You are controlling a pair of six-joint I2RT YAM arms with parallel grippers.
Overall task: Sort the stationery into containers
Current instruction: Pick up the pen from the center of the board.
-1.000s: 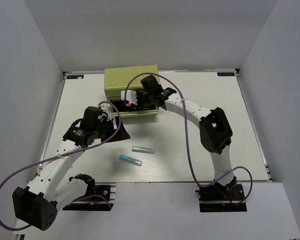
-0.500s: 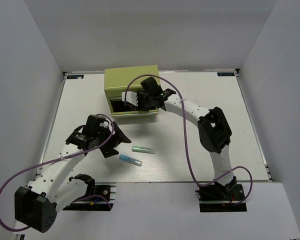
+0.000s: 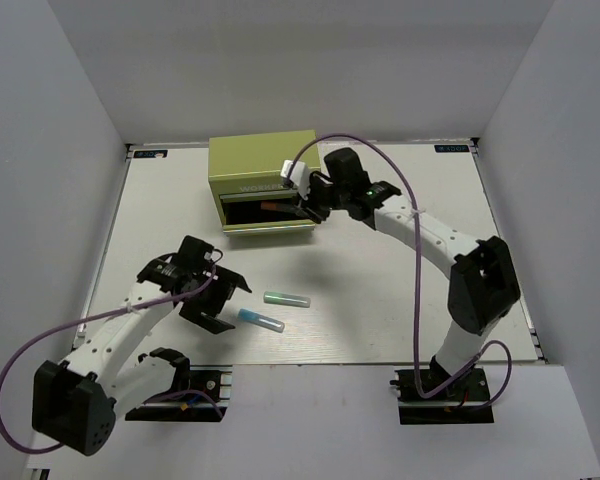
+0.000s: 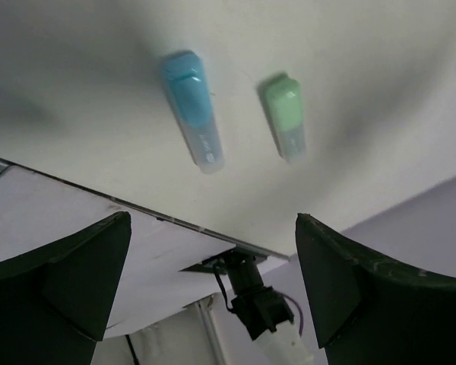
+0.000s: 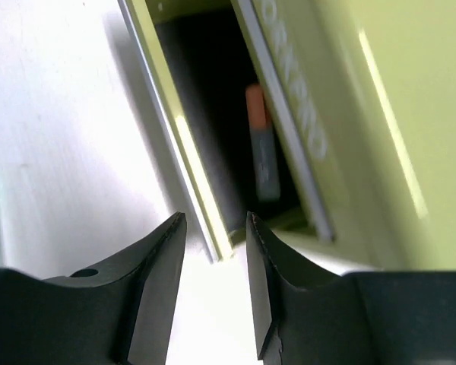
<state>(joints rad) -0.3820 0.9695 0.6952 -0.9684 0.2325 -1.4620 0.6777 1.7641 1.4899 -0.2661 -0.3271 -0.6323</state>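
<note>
Both left gripper [image 3: 223, 302] and right gripper [image 5: 215, 224] gape empty; drawer [image 5: 184, 144] half-hides orange marker [image 5: 260, 144].

Orange marker [image 5: 260, 144]: lower end visible inside the drawer [image 5: 178, 144]. Chest [image 5: 380, 114] lettering, upper centre: cut off by the top edge.

Olive chest [image 3: 260, 158] blocks the far edge, left of middle. Its open drawer [image 3: 275, 228] juts nearward, with the right gripper [image 3: 302, 204] at the drawer's right end. Green marker [image 3: 286, 298] and blue marker [image 3: 261, 320] lie mid-table, left gripper [image 3: 225, 302] just beside them. Bare table [image 3: 360, 300] runs rightward to the right arm [image 3: 450, 250].
</note>
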